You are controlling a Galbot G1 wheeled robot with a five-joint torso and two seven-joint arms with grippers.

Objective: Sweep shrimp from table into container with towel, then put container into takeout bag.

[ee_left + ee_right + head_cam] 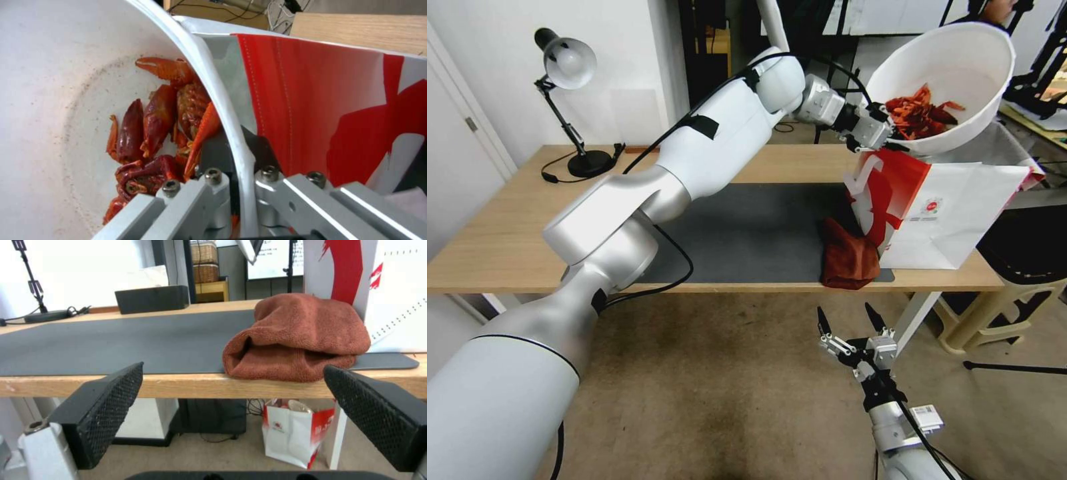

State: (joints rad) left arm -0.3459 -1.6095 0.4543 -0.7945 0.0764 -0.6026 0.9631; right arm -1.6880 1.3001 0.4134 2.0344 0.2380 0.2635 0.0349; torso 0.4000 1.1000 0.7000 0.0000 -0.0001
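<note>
While tilted, container [954,73] opens toward robot above takeout bag [954,213].

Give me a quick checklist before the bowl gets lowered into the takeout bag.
1. Left gripper clamped on the container rim: ok.
2. Shrimp all inside the container: ok, piled at its low side.
3. Container level: not ok, tilted.
4. Container above the takeout bag mouth: ok.
5. Bag mouth wide enough for the container: cannot tell.
6. Right gripper clear of the bag: ok, open, below the table edge near the towel.
</note>
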